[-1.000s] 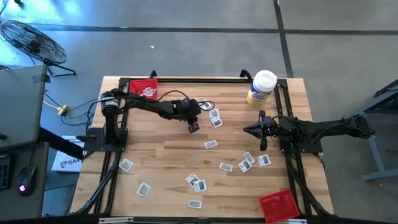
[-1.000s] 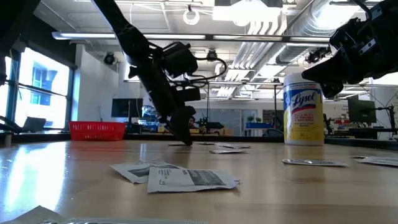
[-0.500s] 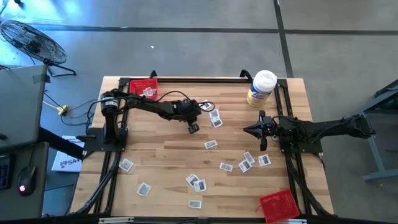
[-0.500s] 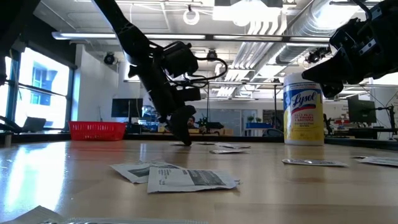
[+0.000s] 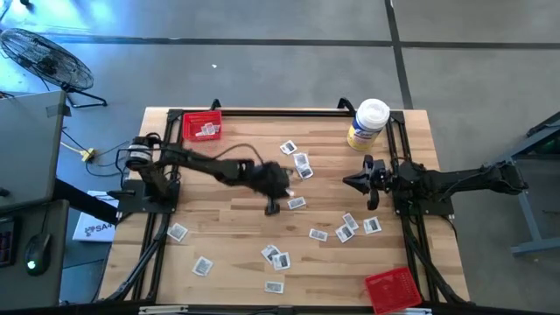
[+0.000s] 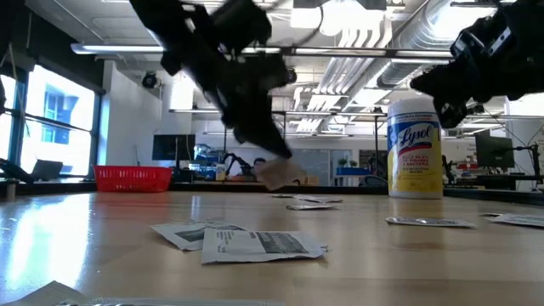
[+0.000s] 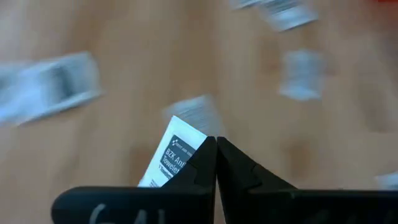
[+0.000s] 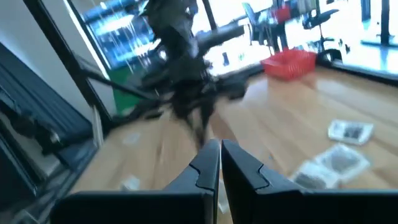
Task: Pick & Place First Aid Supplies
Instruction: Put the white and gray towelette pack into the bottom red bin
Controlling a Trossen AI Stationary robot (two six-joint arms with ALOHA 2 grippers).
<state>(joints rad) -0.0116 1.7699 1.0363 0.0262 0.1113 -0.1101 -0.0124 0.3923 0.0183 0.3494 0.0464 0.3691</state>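
Note:
The first aid supplies are small white-and-grey packets, several of them loose on the wooden table (image 5: 227,219), such as one (image 5: 297,203) at mid-table. My left gripper (image 5: 273,206) hangs above the middle of the table, shut on one packet (image 7: 169,158) that reads "BZK". That gripper shows blurred in the low view (image 6: 274,166), clear of the tabletop. A red tray (image 5: 202,125) at the far left holds a few packets. My right gripper (image 5: 348,182) waits shut at mid-right, its fingers (image 8: 220,148) together and holding nothing. My left gripper pinches the packet between its two shut fingers at one edge (image 7: 186,152); most of the packet sticks out to one side of the fingertips. The fingers slant down from the table's left. The packet is lifted clear of the table.
A white-lidded yellow-labelled tub (image 5: 367,122) stands at the far right. A second red tray (image 5: 391,289) sits at the near right corner. Packets cluster near the right arm (image 5: 350,227) and toward the near edge (image 5: 276,256). Black rails (image 5: 153,236) run along both sides.
My left gripper has risen off the tabletop and swung toward the near edge, out over the middle of the table, carrying a packet lifted clear. My right arm has stayed in place.

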